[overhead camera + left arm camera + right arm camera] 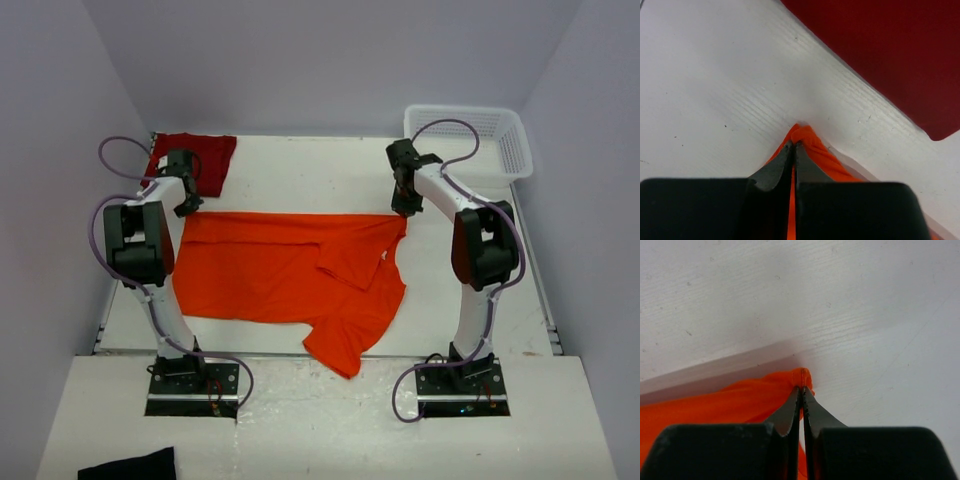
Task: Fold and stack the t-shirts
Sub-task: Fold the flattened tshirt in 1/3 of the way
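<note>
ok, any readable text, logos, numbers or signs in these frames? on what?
None can be read in any view.
orange t-shirt: plain, no print.
red t-shirt: plain, no print.
basket: no label visible.
Arms and their base plates: no legible marking; anything there is too small to read.
</note>
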Controlling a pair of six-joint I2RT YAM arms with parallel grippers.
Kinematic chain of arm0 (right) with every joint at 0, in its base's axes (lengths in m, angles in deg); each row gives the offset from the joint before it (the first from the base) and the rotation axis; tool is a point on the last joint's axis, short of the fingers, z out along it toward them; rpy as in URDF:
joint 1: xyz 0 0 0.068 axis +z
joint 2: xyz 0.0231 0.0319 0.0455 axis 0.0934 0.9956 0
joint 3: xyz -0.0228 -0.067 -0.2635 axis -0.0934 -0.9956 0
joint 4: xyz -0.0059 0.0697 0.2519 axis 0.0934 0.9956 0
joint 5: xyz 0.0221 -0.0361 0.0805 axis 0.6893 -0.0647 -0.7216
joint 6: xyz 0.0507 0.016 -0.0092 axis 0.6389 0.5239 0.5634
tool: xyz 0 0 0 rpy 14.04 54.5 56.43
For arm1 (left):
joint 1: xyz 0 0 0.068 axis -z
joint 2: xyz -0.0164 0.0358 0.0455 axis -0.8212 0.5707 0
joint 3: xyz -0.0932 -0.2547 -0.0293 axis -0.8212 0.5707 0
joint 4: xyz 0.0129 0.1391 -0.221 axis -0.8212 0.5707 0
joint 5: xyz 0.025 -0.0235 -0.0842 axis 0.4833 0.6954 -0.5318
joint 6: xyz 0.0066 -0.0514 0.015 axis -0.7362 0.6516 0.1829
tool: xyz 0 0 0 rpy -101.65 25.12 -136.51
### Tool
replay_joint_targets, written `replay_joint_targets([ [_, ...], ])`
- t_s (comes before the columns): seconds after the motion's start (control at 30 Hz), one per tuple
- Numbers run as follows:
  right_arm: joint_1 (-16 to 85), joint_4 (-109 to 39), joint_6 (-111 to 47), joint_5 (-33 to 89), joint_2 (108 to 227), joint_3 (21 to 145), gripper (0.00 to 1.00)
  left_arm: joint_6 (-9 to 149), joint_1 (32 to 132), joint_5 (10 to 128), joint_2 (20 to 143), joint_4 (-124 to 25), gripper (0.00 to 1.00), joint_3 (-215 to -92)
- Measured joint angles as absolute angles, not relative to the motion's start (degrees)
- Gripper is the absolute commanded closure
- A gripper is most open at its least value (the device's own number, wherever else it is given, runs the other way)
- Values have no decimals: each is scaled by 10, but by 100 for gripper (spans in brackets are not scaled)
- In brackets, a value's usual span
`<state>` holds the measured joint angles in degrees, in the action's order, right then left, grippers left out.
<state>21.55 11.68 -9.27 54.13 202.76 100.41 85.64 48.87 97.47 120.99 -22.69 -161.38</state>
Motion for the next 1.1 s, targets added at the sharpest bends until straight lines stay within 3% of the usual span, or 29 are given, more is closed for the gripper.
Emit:
replay_joint_targets([
  [0.4, 214, 145, -96, 559, 2086, 1066, 100, 857, 488, 990, 1226, -224, 92, -1614],
  [0.53, 214, 149, -99, 561, 2102, 1082, 77, 857, 488, 994, 1225, -225, 89, -1613],
  [0.67, 213, 145, -109, 576, 2103, 1087, 69, 857, 488, 999, 1201, -236, 80, -1597],
  [0.77, 210, 147, -115, 589, 2103, 1099, 61, 856, 488, 1007, 1158, -242, 67, -1578],
  [0.93, 208, 144, -120, 607, 2095, 1116, 58, 856, 491, 1030, 1068, -267, 49, -1554],
  [1.07, 211, 136, -125, 594, 2057, 1089, 61, 858, 502, 1046, 1013, -280, 50, -1543],
  [1.1, 213, 131, -127, 585, 2039, 1071, 70, 861, 507, 1046, 1007, -283, 54, -1539],
])
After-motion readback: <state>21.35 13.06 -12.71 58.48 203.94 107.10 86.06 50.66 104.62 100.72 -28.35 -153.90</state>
